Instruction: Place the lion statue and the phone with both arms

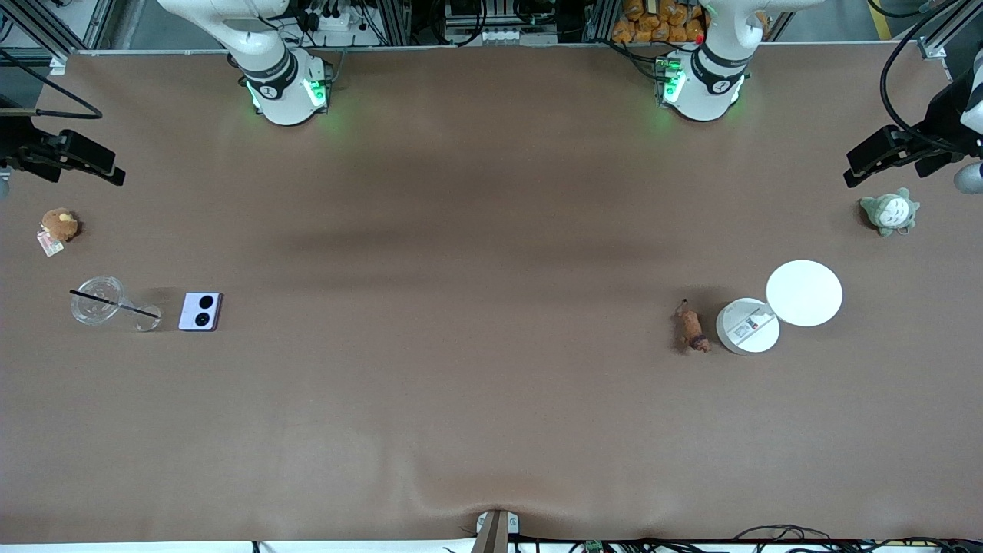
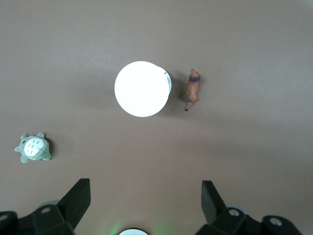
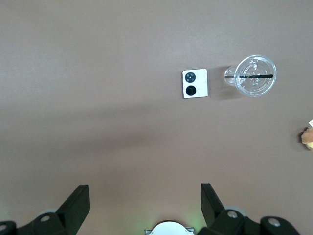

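A brown surface [image 1: 491, 384] is carrying everything. The brown-orange lion statue [image 2: 193, 89] is lying below the spread-fingered left tool [image 2: 146, 196]; the lavender phone [image 3: 194, 83] below the spread-fingered right tool [image 3: 145, 196].

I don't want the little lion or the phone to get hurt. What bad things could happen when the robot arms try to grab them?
The lion statue is tiny and sits right beside a white round container, so the left gripper might bump the container or tip the lion.

The phone lies flat close to a clear plastic cup standing upright with a straw. The right gripper may struggle to grip something so flat, and could nudge the cup and tip it over.
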Controlling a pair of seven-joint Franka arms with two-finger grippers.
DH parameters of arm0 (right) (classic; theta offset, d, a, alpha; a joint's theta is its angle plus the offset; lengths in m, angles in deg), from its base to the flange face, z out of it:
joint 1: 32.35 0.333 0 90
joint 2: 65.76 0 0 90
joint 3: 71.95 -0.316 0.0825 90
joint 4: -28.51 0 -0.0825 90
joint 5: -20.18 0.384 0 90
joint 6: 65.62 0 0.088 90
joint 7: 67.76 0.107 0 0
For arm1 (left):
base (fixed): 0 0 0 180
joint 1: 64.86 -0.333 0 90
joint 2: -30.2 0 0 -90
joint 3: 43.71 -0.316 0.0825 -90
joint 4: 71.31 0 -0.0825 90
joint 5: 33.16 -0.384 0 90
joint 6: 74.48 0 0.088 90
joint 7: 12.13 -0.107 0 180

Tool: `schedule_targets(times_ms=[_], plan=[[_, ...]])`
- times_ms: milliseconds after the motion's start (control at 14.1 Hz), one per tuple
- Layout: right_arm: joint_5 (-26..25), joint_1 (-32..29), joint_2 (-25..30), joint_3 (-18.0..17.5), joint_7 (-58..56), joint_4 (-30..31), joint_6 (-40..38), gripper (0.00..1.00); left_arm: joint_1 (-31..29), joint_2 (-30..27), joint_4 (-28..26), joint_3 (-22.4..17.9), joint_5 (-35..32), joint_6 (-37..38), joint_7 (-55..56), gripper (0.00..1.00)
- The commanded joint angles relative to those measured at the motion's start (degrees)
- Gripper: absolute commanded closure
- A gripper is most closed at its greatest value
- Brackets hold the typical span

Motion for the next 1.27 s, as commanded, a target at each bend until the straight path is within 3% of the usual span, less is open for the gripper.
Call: schedule_targets(times_ms=[0,1204], plan=[[-1.48,1.44,1.33,0.71,1.02,-0.38,-0.84,0.0,0.04,-0.67,0.0,-0.18,0.7,0.41,-1.23,0.0],[-1.13,-0.22,0.71,1.06,-0.03,-0.21,-1.81,0.0,0.57,-0.4,2.29,-0.09,1.05,3.66,-1.06,0.0]])
